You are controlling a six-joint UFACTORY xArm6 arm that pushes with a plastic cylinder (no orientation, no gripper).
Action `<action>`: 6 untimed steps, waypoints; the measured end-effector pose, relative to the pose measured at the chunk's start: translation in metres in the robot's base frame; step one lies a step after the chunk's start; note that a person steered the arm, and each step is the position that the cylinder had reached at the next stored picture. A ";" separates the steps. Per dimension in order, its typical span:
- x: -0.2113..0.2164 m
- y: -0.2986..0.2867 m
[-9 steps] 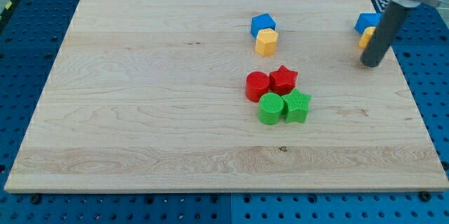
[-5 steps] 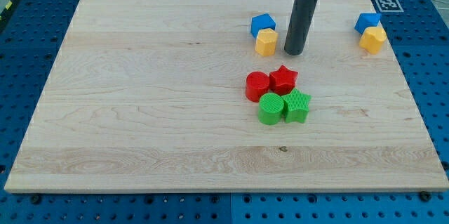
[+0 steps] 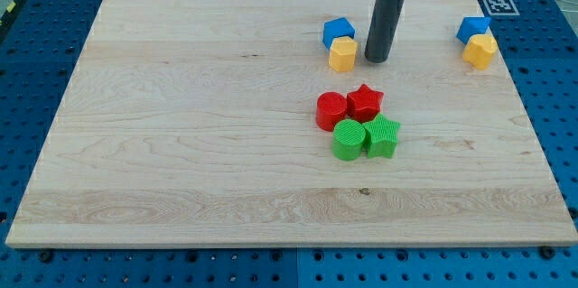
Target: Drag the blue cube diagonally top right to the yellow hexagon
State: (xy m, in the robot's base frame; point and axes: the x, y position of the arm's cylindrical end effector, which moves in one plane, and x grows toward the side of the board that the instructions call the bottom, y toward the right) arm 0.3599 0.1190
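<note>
A blue cube-like block [image 3: 338,32] sits at the view's upper middle, with a yellow hexagon-like block [image 3: 342,54] touching it just below. My tip [image 3: 377,59] rests on the board just right of that yellow block, a small gap apart. A second blue block [image 3: 472,28] and a second yellow block [image 3: 480,51] sit touching each other near the board's right edge; their exact shapes are hard to make out.
A tight cluster lies below my tip: a red cylinder [image 3: 330,111], a red star [image 3: 365,102], a green cylinder [image 3: 348,139] and a green star [image 3: 383,135]. A printed marker tag [image 3: 498,4] sits at the board's top right corner.
My tip has swept left from beside the right blue and yellow pair to just right of the middle yellow block. No block has moved.
</note>
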 end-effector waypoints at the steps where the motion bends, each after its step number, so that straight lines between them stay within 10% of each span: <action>1: -0.005 0.000; 6: -0.035 0.000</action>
State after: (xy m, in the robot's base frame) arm 0.3251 0.1190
